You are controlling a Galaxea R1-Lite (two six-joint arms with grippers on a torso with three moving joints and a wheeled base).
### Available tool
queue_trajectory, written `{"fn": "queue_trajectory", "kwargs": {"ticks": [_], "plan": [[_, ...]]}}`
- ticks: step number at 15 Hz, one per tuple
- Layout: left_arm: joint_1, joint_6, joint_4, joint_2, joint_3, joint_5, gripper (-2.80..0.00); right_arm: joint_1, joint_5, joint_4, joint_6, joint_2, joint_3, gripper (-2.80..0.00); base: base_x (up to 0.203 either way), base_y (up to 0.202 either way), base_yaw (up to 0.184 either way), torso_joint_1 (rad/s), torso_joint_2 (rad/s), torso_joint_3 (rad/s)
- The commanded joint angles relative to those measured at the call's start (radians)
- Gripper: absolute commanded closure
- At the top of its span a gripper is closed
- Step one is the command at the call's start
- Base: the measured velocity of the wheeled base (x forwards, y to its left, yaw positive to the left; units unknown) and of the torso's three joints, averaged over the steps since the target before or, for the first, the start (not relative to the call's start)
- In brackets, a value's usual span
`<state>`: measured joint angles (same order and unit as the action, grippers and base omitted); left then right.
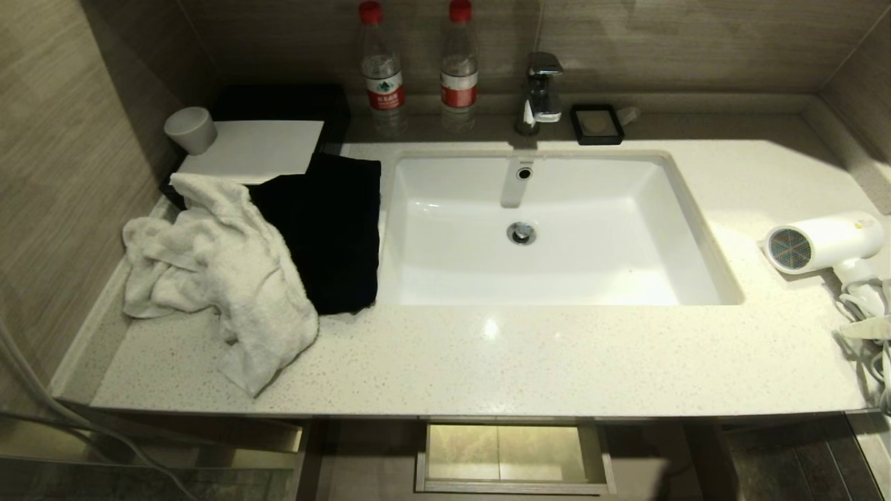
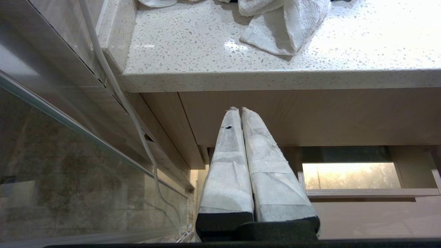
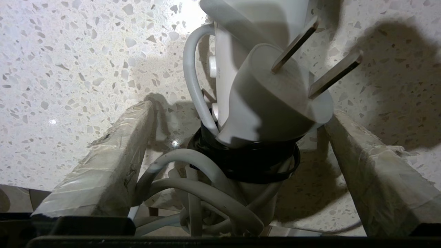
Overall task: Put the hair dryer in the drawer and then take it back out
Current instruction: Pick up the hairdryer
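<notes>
The hair dryer (image 1: 825, 241) lies on the bench (image 1: 529, 362) at its far right edge, grille toward the sink (image 1: 445, 229), cord (image 1: 866, 316) bunched just beside the front lip. The right gripper (image 3: 237, 151) sits over that bundle with its fingers (image 3: 103, 168) spread wide either side of the plug (image 3: 275, 103) and handle (nothing gripped). Below the bench front, the drawer (image 1: 514, 480) stands pulled out, and the left gripper (image 2: 240, 112) hangs above bench height near the front edge at the left, fingers pressed together, holding nothing.
</notes>
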<state>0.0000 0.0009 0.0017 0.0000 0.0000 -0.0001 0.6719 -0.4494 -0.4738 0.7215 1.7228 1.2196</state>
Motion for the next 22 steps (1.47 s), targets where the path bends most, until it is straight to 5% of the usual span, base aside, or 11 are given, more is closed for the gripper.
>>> {"fn": "queue_trajectory", "kwargs": {"ticks": [1,2,3,4,22], "plan": [[0.000,0.001,0.000,0.000,0.000,0.000,0.00,0.000,-0.002,-0.002,0.004,0.003,0.001,-2.80,0.000,0.000,0.000,0.000,0.00,0.000],[0.000,0.001,0.000,-0.001,0.000,0.000,0.00,0.000,0.001,-0.003,0.004,0.003,0.003,-2.80,0.000,0.000,0.000,0.000,0.00,0.000],[0.000,-0.001,0.000,0.000,0.000,0.000,0.00,0.000,-0.008,-0.001,0.004,-0.001,-0.006,-2.25,0.000,0.000,0.000,0.000,0.00,0.000],[0.000,0.000,0.000,0.000,0.000,0.000,0.00,0.003,-0.013,0.009,0.004,-0.005,-0.012,0.00,0.000,0.000,0.000,0.000,0.00,0.000],[0.000,0.001,0.000,0.000,0.000,0.000,0.00,0.003,-0.011,0.013,0.019,-0.085,-0.003,0.00,0.000,0.000,0.000,0.000,0.00,0.000]]}}
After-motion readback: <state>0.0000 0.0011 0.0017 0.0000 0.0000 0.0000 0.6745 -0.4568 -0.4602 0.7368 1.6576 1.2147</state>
